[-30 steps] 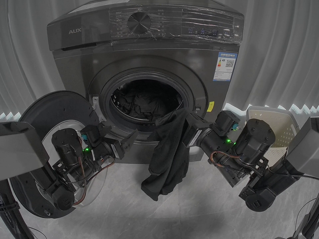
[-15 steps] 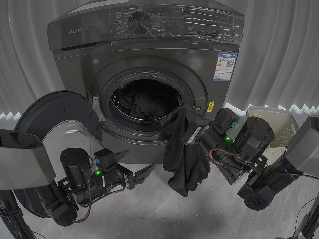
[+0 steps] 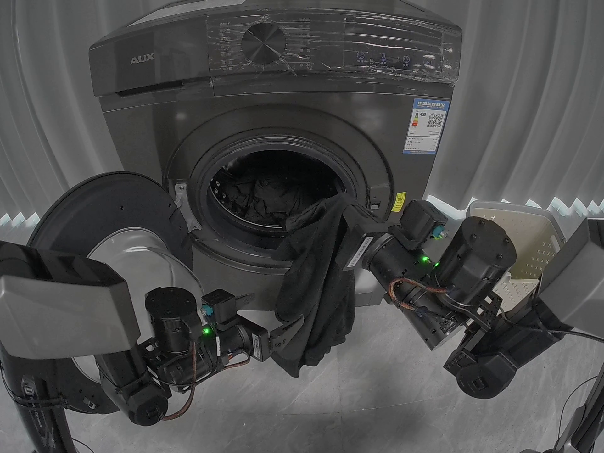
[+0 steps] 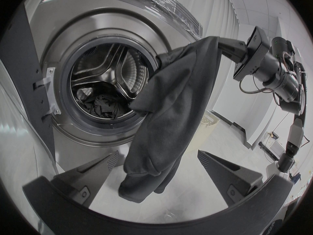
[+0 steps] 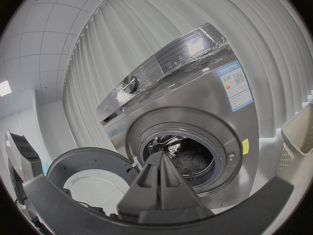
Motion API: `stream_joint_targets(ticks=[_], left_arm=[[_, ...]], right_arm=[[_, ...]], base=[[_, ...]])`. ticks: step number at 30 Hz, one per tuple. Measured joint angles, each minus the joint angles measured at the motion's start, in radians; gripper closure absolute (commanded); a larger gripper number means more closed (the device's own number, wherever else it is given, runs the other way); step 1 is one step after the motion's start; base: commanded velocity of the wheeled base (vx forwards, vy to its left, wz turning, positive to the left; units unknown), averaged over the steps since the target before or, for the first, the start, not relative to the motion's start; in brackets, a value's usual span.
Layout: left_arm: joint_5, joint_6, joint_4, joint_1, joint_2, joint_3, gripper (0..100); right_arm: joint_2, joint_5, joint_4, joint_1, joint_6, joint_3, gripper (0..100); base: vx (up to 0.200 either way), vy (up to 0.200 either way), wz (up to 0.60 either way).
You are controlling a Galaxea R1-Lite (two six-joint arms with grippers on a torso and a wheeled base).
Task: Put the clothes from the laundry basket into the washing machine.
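Observation:
A black garment (image 3: 314,272) hangs in front of the washing machine (image 3: 270,114), its top at the lower right rim of the round opening. My right gripper (image 3: 346,209) is shut on the garment's upper end. In the right wrist view its fingers (image 5: 161,180) are pressed together before the drum. Dark clothes (image 3: 270,190) lie inside the drum. My left gripper (image 3: 280,316) is open, low down at the garment's hanging lower end. In the left wrist view that gripper (image 4: 158,154) has the garment (image 4: 172,98) hanging between its spread fingers.
The machine's round door (image 3: 107,215) stands swung open to the left, close to my left arm. A pale perforated laundry basket (image 3: 535,234) stands to the right of the machine, behind my right arm. Grey floor lies in front, and curtains hang behind.
My left arm has dropped from beside the door and moved right, under the garment's lower end. My right gripper has shifted slightly up and left, and the hanging garment has swung with it.

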State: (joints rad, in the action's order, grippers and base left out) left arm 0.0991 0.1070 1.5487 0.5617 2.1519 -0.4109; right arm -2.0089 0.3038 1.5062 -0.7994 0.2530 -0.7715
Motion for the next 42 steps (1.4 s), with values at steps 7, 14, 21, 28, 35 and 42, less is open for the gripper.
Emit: stream_joint_targets(ticks=[7,14,21,28,35,42], left_arm=[[0.006,0.000,0.000,-0.007,0.073,-0.070,100],[0.008,0.001,0.001,-0.035,0.137,-0.159,100],[0.009,0.000,0.001,-0.039,0.118,-0.140,100],[0.020,-0.001,0.002,-0.038,-0.005,-0.051,100],[0.080,0.002,0.001,-0.029,-0.181,0.056,100],[0.084,0.006,0.000,-0.006,-0.250,0.063,100]], right_arm=[[-0.004,0.000,0.001,-0.022,0.000,-0.004,100],[-0.004,-0.001,0.004,-0.044,0.000,0.009,100],[-0.011,-0.006,0.005,-0.034,0.000,0.022,100],[-0.034,-0.014,0.011,-0.016,-0.001,0.024,100],[-0.067,-0.022,0.019,-0.004,0.001,0.024,0],[-0.114,-0.014,0.005,0.002,0.014,0.048,0]], base=[[0.000,0.000,0.00],[0.000,0.000,0.00],[0.000,0.000,0.00],[0.000,0.000,0.00],[0.000,0.000,0.00],[0.000,0.000,0.00]])
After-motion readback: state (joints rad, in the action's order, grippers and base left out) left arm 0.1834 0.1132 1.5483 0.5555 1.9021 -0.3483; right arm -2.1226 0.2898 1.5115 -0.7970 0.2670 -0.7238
